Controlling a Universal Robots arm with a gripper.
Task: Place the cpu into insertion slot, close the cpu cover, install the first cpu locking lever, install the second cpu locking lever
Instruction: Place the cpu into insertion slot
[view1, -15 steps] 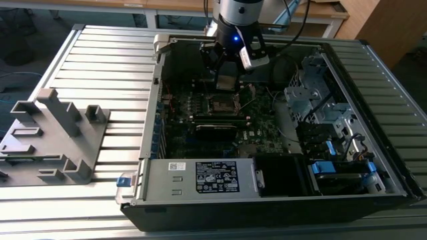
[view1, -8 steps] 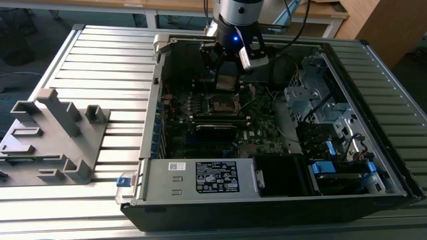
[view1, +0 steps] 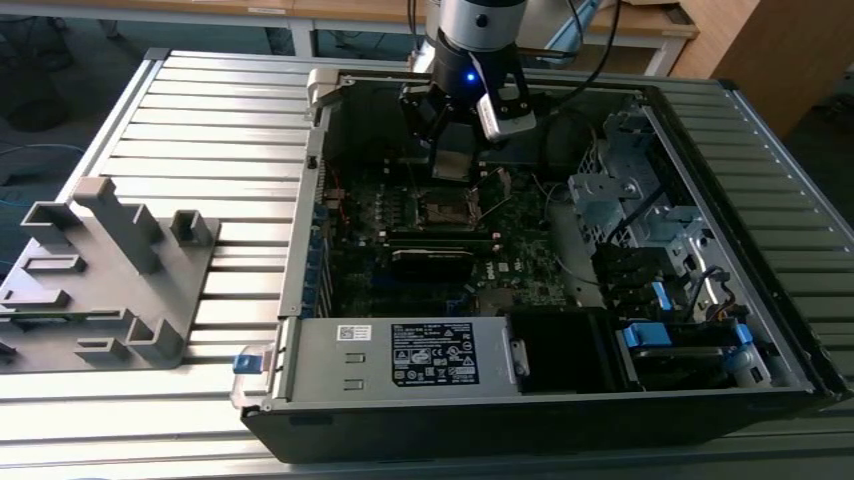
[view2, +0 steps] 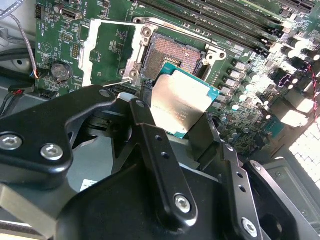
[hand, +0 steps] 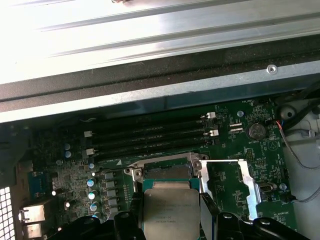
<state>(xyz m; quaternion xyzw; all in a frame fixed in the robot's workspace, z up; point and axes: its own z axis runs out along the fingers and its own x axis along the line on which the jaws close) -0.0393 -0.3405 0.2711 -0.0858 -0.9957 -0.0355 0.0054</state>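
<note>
The gripper (view2: 176, 117) is clamped on the cpu (view2: 181, 100). Its two black fingers (view2: 148, 107) pinch opposite edges of the chip, so nothing presses on the dull metal face or on the underside. The chip hangs clear of the motherboard (view1: 521, 250), inside the open computer case (view1: 296, 260). I cannot tell whether it is quite level.

In the second wrist view the insertion slot (view2: 172, 52) lies just beyond the fingertips, not squarely under the chip, and a gap shows between the two. By my judgement the cpu is not yet seated and the work stands in its first step. In the exterior view the slot sits below the tool and a little forward of it.

The cpu cover (view2: 137, 60) is swung open on its hinge and rests just beside the slot, off to one side of the held chip. Green board shows through its window. Thrown back like this, it leaves the dark contact field bare, with nothing lying over the socket beneath the chip. The memory slots (hand: 150, 135) run on the far side of the socket from the gripper. A coin cell (hand: 256, 131) sits past the opened cover. I cannot make out the locking levers with certainty.
</note>
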